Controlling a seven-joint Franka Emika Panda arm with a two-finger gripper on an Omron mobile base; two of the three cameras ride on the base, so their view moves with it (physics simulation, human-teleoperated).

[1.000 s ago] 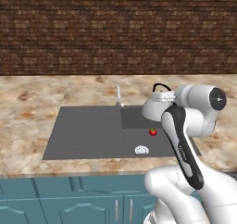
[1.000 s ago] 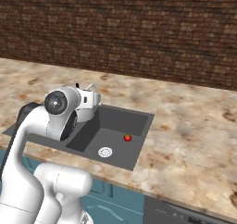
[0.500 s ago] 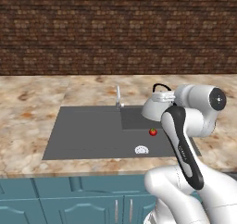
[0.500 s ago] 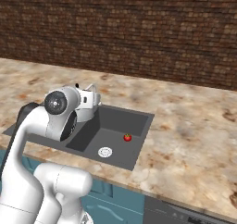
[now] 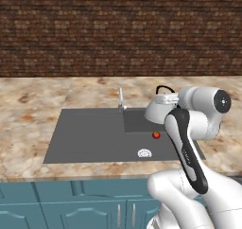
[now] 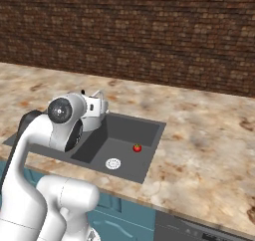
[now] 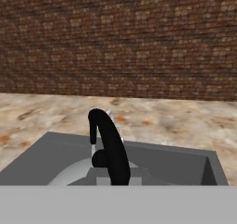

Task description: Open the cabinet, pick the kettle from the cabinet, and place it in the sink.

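The silvery-white kettle (image 5: 155, 111) hangs over the right, deeper part of the dark grey sink (image 5: 90, 138), clear of the basin floor. Its black looped handle (image 7: 111, 149) rises in the middle of the hand view, with the rounded body (image 7: 74, 174) below it. My gripper (image 5: 167, 99) is shut on the kettle at its top, by the handle; the arm's white links hide most of the hand. In the right base view the arm's elbow covers most of the kettle (image 6: 94, 119). The cabinet is in view below the counter.
A thin silver faucet (image 5: 120, 99) stands at the sink's back edge, just left of the kettle. A small red tomato (image 5: 156, 135) and a round drain (image 5: 144, 153) lie in the deep basin. Beige marbled counter (image 5: 33, 110) surrounds the sink, a brick wall (image 5: 118, 29) behind, teal base cabinets (image 5: 71, 204) below.
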